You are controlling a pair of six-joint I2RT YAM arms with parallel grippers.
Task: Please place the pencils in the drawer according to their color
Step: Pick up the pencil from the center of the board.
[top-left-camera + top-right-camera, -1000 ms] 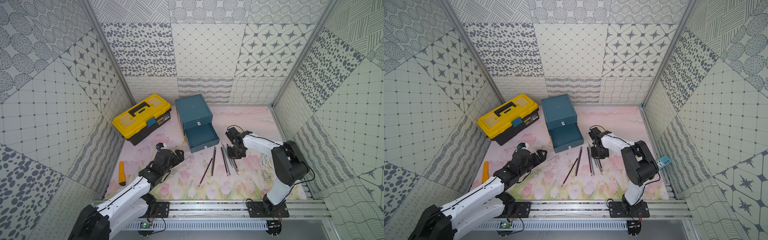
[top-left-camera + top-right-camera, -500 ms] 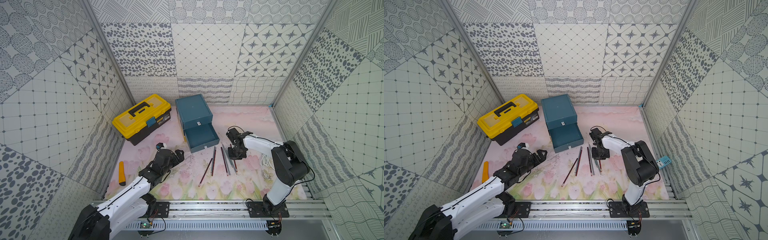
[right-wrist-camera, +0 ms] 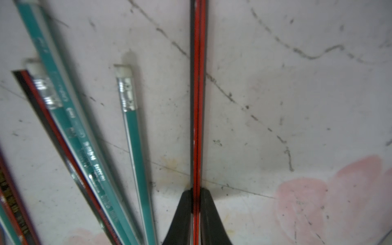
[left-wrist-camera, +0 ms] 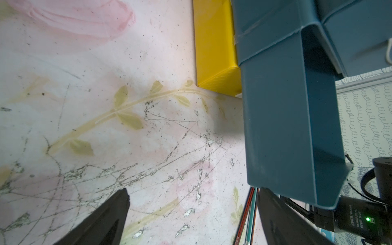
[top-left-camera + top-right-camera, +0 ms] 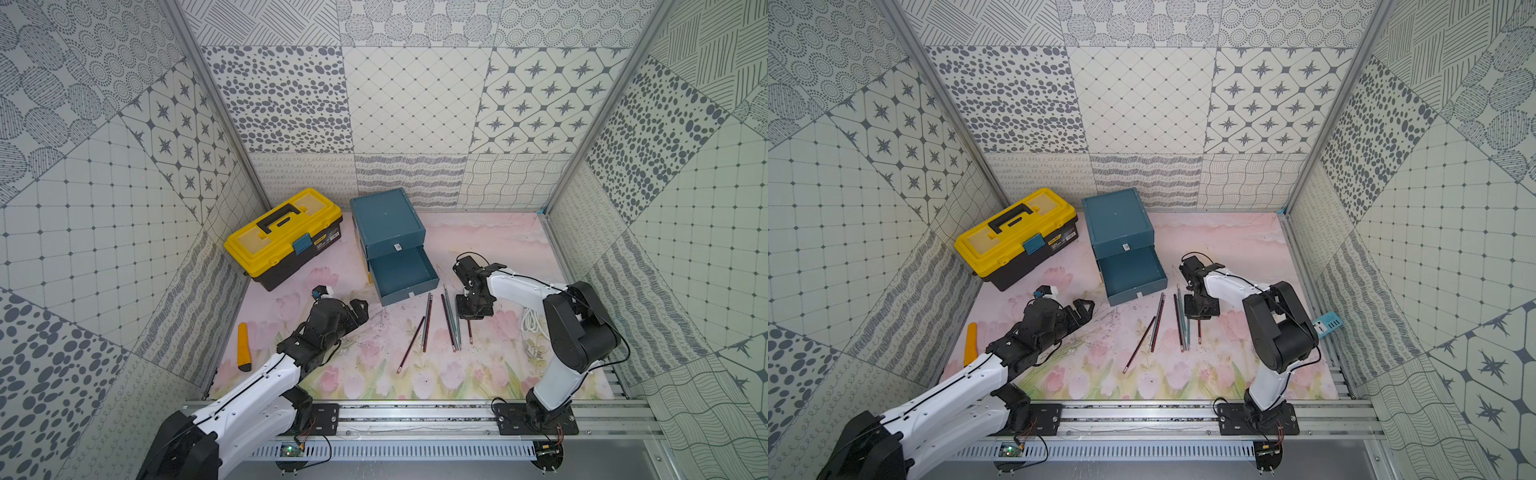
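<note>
1. Just in front of the cabinet point(image 5: 386, 216), off the corner of its pulled-out middle drawer point(image 5: 401, 272), your right gripper point(image 3: 196, 191) is clamped on one red pencil point(image 3: 198, 95). Its fingers point(image 3: 182, 212) pinch the shaft from both sides, with the mat close under the tips, so I judge the pencil barely lifted, if at all.
2. You hold the pencil lying farthest out to the side of the group. It has bare mat on both sides, which gives the fingers room to close on it alone.
3. You can tell from these views that the grip sits around the middle of the shaft. Expect little droop.
4. Your other pencils point(image 5: 426, 324), teal and red-black, lie loose in a fan before the cabinet, some touching or crossing. That crowding is a likely reason to leave them for later.
5. The middle drawer looks empty and opens toward the fan, so the carry is short. The top drawer is shut, and the yellow drawer point(image 4: 214, 53) shows only a corner beneath the open one.
6. Your left gripper point(image 5: 359, 309) is spread wide and holds nothing. It hovers just off the cabinet's other front corner, facing the open drawer's side. I judge it is parked clear of the carry, handy for the drawers.
</note>
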